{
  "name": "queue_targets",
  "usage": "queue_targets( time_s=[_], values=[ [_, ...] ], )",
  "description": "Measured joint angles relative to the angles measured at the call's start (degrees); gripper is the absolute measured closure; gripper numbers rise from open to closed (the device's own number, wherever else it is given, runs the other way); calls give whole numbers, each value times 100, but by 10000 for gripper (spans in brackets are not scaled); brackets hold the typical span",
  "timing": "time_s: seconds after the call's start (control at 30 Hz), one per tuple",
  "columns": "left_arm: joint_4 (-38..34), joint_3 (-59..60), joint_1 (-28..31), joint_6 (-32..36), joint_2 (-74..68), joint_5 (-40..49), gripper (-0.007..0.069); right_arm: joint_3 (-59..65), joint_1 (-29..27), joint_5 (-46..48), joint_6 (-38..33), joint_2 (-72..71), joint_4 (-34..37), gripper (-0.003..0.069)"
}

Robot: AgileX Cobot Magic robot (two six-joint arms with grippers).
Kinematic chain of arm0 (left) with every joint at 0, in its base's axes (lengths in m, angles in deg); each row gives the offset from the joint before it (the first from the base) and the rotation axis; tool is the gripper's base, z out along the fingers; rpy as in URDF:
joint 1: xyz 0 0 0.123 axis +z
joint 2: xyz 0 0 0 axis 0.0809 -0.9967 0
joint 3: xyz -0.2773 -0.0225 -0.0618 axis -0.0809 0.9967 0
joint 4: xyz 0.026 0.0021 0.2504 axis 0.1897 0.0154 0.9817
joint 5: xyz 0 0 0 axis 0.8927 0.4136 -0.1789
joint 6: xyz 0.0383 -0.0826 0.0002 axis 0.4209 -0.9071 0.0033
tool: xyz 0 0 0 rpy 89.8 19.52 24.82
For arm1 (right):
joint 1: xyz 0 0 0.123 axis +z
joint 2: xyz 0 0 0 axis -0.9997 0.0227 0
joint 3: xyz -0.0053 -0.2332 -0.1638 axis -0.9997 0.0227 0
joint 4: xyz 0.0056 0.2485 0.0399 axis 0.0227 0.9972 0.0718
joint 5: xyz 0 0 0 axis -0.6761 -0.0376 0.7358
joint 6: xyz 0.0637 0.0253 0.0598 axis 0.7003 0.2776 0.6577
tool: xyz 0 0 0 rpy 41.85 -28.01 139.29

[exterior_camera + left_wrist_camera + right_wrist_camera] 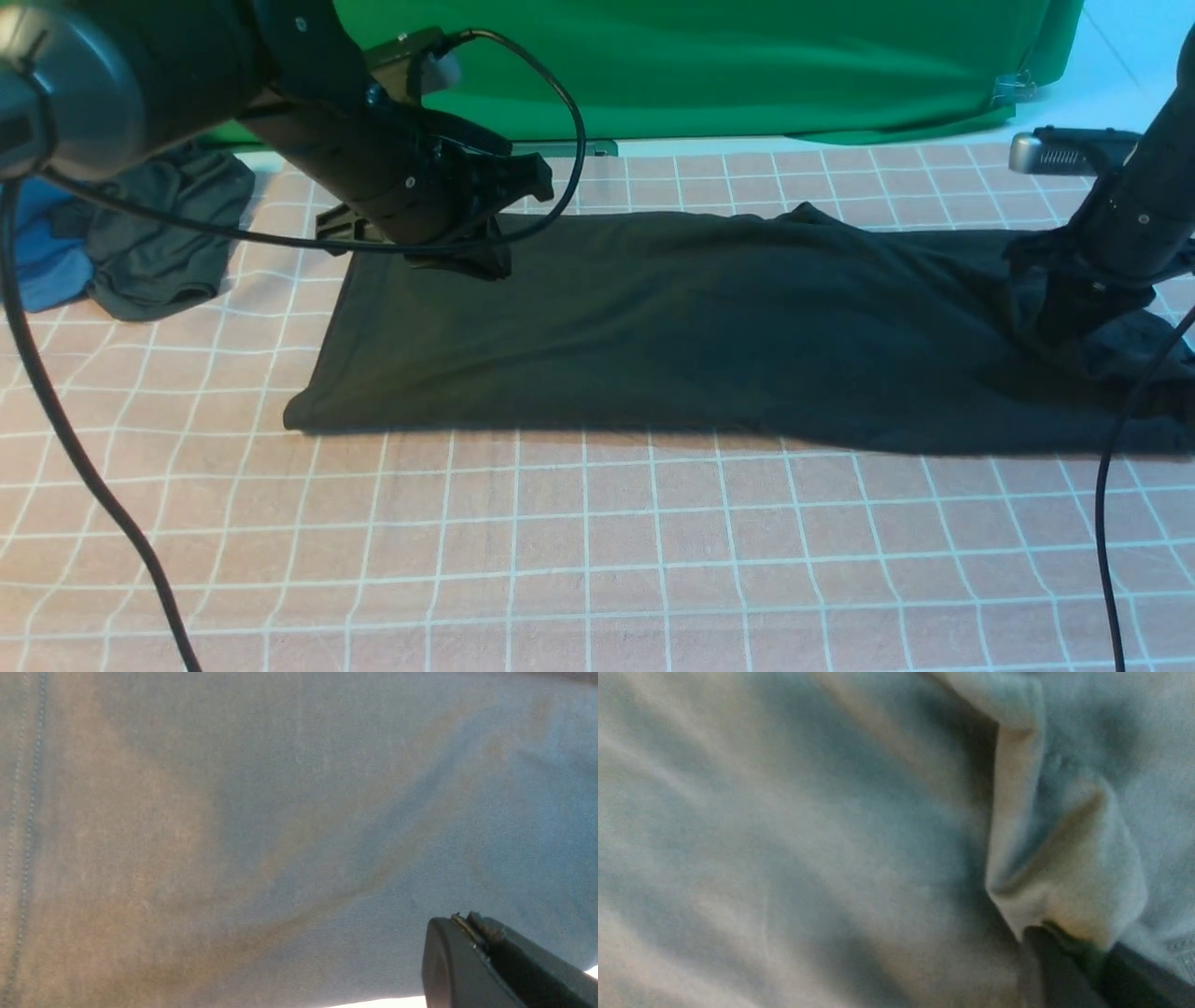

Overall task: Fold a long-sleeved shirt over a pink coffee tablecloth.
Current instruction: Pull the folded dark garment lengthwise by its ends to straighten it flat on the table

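The long-sleeved shirt (653,327) lies black and print-hidden as a long band across the pink coffee tablecloth (597,541). My left gripper (471,266) hovers above the shirt's left part. In the left wrist view its jaws (462,919) are pressed together with nothing between them, and the shirt (233,812) fills the view. My right gripper (1064,317) is down in the bunched right end. In the right wrist view it (1045,933) is closing on a raised fold of the shirt (1069,877).
A dark grey garment (159,233) and a blue garment (42,252) lie heaped at the far left. A green backdrop (700,65) hangs along the back. Black cables trail over the cloth at left (75,448) and right (1111,523).
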Motion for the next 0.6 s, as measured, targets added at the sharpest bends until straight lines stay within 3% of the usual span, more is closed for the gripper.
queue_targets(
  time_s=[0.6],
  values=[
    [5,0,0,0,0,116,611,-938,-297,-850,-416,150,-7,603]
  ],
)
